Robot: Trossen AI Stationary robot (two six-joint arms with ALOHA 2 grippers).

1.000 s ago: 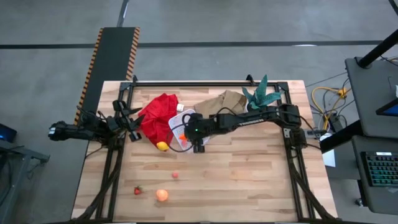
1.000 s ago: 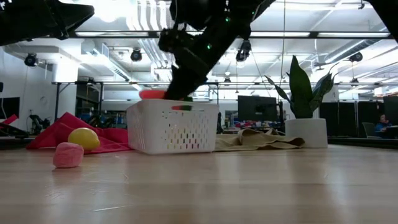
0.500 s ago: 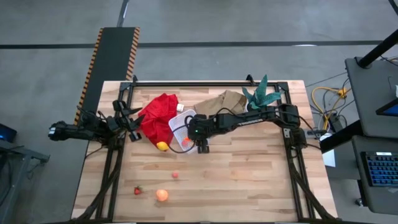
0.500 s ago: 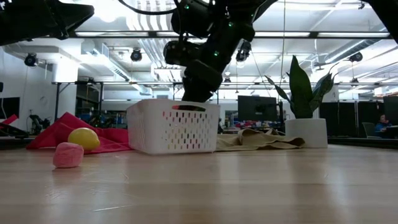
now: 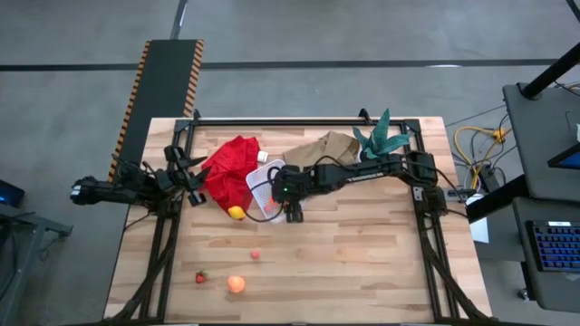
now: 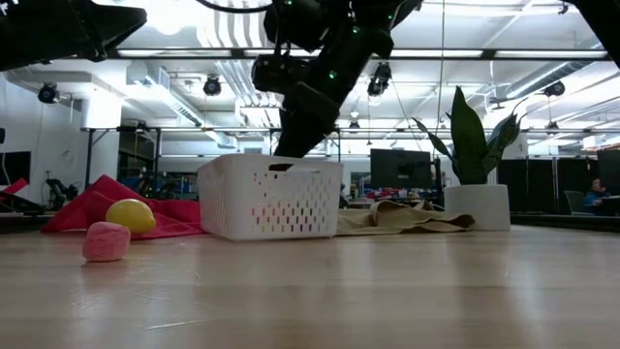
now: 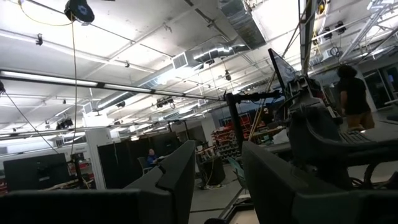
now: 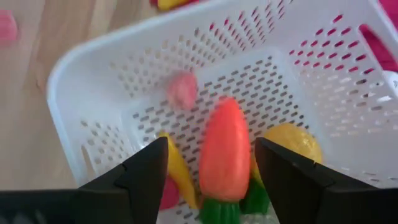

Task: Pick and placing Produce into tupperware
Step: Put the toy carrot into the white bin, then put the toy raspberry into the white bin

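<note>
On the wooden slatted table, seen from above, the white perforated plastic tupperware is placed near the middle, its far-left side beside a crumpled red cloth. The right gripper is held over the container's right part, at the end of the dark right arm reaching in from the right side. A small yellow lemon is seen at the cloth's near edge, just beside the container. A small pink piece, a tiny red berry and a peach-orange ball are scattered on the near part of the table, well apart from the container. A brown cloth and a green potted plant are found at the far side. The left gripper is parked at the table's left edge, beside the cloth.

In the low view, the right gripper is shown hanging just above the rim of the tupperware. The lemon and the pink piece are seen left of it.

In the left wrist view, only the room is shown past the left gripper, whose fingers are set apart with nothing between them.

In the right wrist view, the right gripper is shown spread wide and empty above the tupperware. Inside the container an orange carrot with a green top is lying, with a second yellow lemon beside it, a yellow piece on its other side, and a small pink piece farther in.
</note>
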